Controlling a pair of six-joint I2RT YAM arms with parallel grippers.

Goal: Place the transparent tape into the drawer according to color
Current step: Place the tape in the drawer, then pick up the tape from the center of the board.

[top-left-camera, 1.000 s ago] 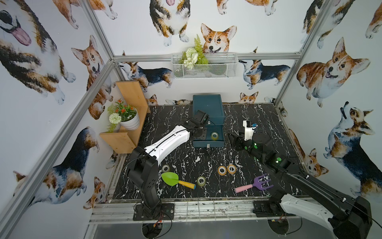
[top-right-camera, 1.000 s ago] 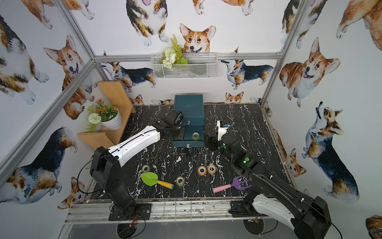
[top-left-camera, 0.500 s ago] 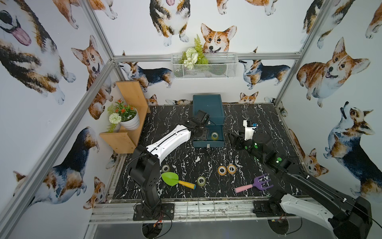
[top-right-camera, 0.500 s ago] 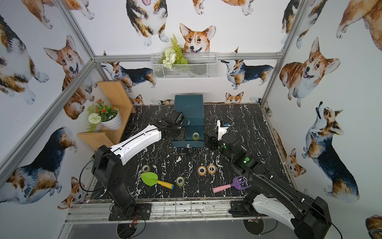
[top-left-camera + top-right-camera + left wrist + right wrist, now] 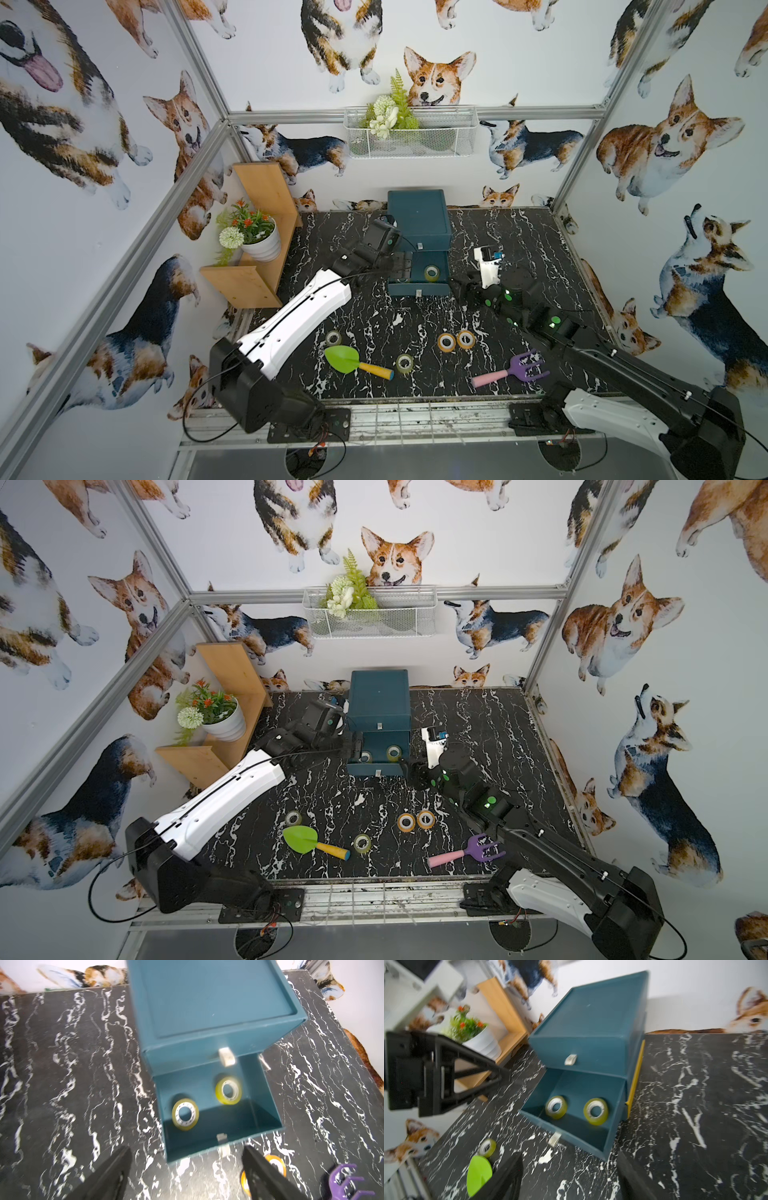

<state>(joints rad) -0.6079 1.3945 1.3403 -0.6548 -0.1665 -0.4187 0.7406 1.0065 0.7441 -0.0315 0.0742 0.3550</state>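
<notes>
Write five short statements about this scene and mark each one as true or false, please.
1. The open drawer holds two yellow-green tape rolls. True.
2. The left hand grips a tape roll. False: it is open and empty.
3. Two orange rolls lie side by side on the table. True.
4. The green shovel lies inside the drawer. False: the shovel lies on the table.
5. The right hand is open. True.

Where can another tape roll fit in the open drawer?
In the drawer, bare floor lies along the front wall; farther back the two yellow-green rolls crowd it. Outside, the table is bare between the drawer front and the orange rolls.
</notes>
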